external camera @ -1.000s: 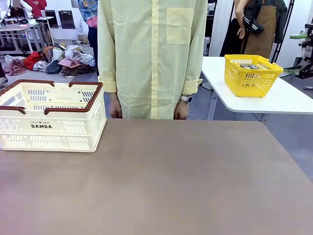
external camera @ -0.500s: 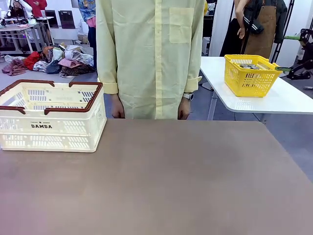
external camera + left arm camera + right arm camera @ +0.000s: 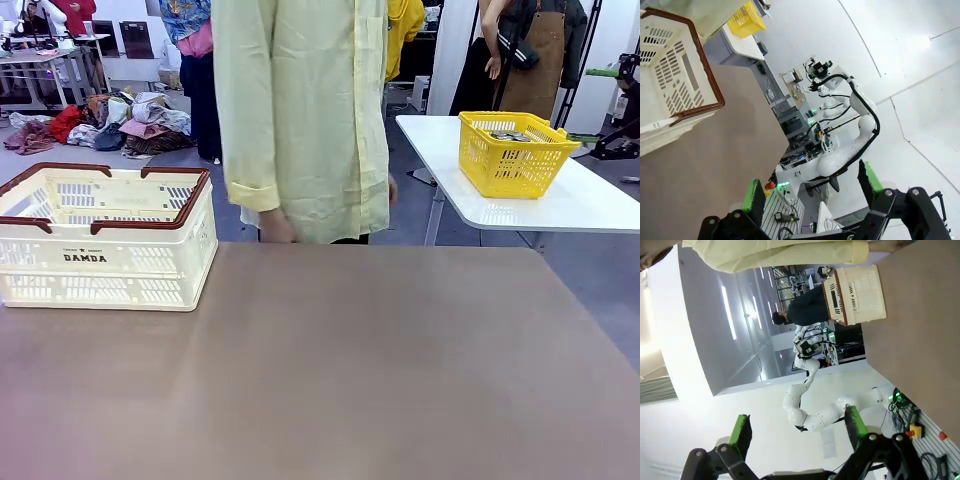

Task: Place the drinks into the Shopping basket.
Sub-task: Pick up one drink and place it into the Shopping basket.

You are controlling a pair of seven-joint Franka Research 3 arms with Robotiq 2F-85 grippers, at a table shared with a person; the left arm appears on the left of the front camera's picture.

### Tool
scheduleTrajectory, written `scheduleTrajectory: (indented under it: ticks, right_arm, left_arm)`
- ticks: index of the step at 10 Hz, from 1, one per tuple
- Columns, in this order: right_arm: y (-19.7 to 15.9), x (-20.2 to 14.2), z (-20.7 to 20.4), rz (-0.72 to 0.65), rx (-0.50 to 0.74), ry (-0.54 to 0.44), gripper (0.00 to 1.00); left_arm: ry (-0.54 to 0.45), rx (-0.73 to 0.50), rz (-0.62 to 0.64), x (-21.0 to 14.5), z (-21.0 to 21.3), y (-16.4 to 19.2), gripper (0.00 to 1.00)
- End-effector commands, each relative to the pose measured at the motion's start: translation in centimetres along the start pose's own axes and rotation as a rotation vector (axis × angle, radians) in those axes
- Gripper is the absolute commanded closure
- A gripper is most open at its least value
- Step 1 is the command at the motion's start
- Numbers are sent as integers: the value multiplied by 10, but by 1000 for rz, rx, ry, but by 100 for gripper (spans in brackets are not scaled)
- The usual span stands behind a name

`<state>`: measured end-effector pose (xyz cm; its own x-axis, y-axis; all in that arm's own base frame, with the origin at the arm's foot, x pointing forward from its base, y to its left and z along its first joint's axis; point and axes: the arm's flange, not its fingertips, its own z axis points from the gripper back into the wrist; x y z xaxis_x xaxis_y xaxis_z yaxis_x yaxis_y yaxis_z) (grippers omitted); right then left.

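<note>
two grippers spread wide, both bare
the left gripper (image 3: 810,186) and right gripper (image 3: 797,427) hold nothing; the shopping basket (image 3: 140,262) stands on the table (image 3: 380,360), and where the drinks lie from it we cannot tell. we judge them smooth, light, dentable: grip mid-body.

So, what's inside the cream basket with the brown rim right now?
Looking into the basket from the front, the upper part of its slotted far wall is bare. Its floor is hidden behind the near wall, so anything lying low cannot be ruled out.
</note>
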<state>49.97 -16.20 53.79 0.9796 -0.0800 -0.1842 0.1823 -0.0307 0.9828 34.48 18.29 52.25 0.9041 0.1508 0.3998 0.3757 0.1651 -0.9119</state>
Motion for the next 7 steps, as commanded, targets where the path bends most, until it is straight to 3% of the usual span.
scheduleTrajectory:
  ticks: [1,7]
  right_arm:
    - [3,1,1,1,-17,12,0]
    - [0,0,0,0,0,0,0]
  left_arm:
    - [9,3,-3,-1,1,-4,0]
    - [0,0,0,0,0,0,0]
